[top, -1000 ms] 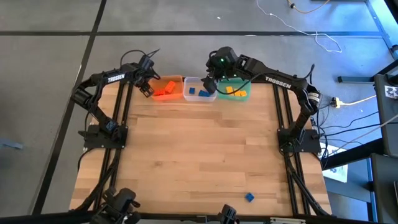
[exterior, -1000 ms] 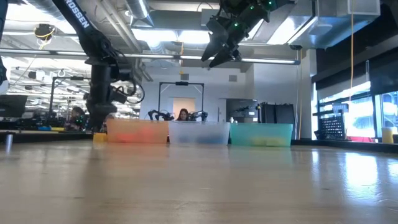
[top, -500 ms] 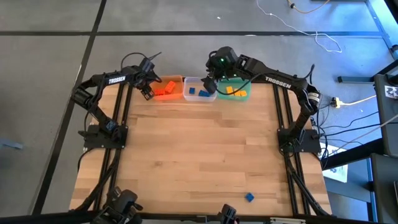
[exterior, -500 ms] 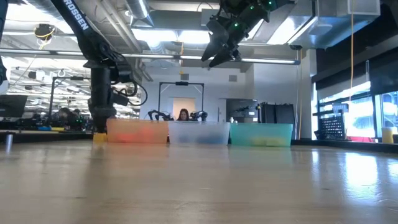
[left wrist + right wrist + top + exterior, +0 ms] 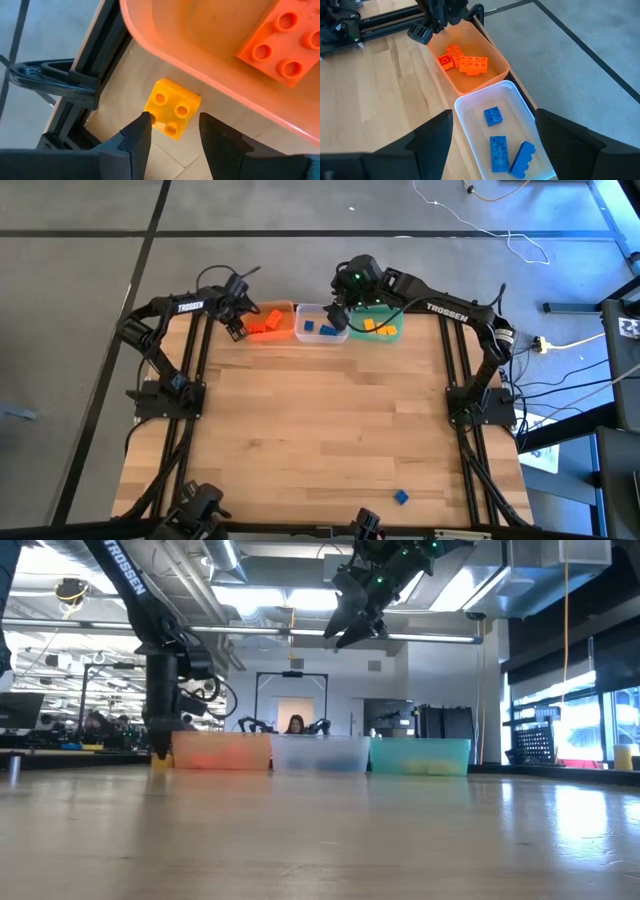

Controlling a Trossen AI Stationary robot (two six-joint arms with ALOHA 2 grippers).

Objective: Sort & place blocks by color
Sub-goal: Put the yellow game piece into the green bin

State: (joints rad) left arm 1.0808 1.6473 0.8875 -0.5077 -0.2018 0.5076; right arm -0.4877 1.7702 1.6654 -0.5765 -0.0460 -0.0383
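Note:
In the left wrist view a small yellow block (image 5: 172,107) lies studs up on the table, against the outer wall of the orange tub (image 5: 200,75). My left gripper (image 5: 172,120) is open just above it, one finger on either side, at the tub's left end (image 5: 237,330). The orange tub (image 5: 270,323) holds orange blocks (image 5: 467,62). The clear tub (image 5: 320,325) holds blue blocks (image 5: 500,145), and the green tub (image 5: 375,327) holds yellow blocks. My right gripper (image 5: 338,315) hangs open and empty high above the clear tub (image 5: 345,635). One blue block (image 5: 401,497) lies near the table's near edge.
The three tubs stand in a row along the table's far edge. A black frame rail (image 5: 85,85) runs close beside the yellow block at the table's far edge. Bare wood (image 5: 320,420) stretches between the tubs and the lone blue block.
My left gripper has edged a little toward the table's near side beside the orange tub's left end. The blocks and tubs lie as before.

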